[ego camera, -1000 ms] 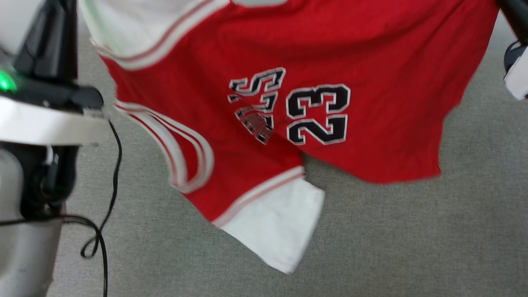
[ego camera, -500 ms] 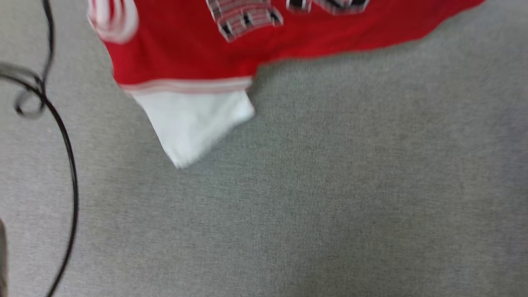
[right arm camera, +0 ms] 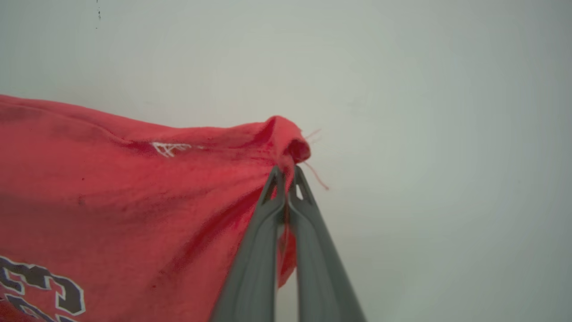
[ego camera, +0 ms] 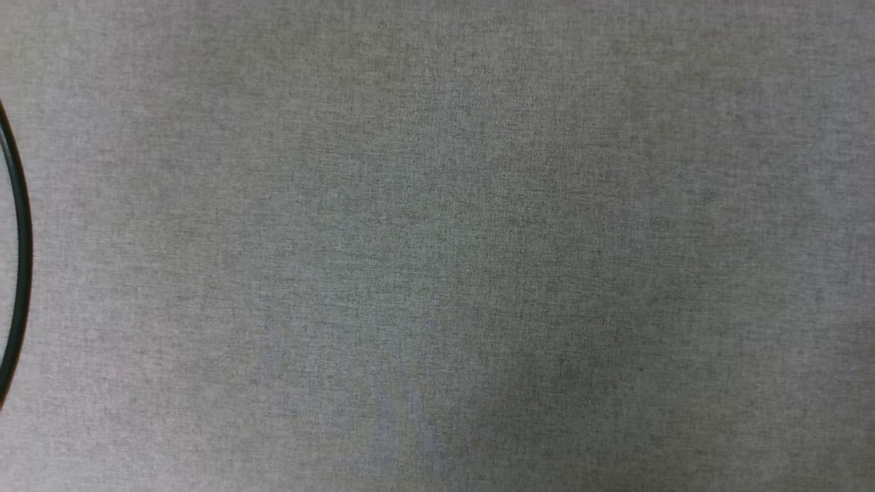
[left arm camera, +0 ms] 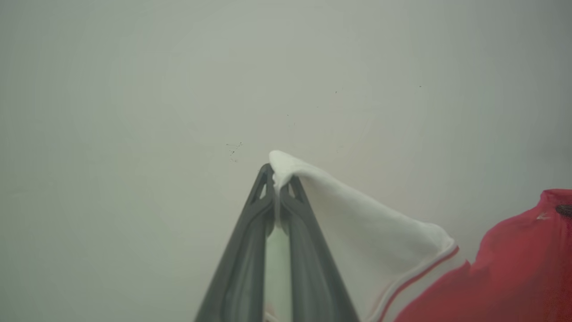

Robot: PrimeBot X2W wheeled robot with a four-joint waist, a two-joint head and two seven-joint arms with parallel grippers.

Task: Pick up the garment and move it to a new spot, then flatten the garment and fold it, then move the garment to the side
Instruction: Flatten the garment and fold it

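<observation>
In the left wrist view my left gripper is shut on the tip of the garment's white sleeve. The sleeve's striped trim and red body trail off to the lower right. In the right wrist view my right gripper is shut on a bunched red edge of the garment. The red cloth spreads left from there, with dark white-outlined lettering at the lower left. The garment hangs stretched in the air in front of a pale plain wall.
The head view looks down on bare grey carpet. A black cable curves along its left edge.
The head camera has swung, so the garment and my left arm have slid up out of the head view and carpet has taken their place.
</observation>
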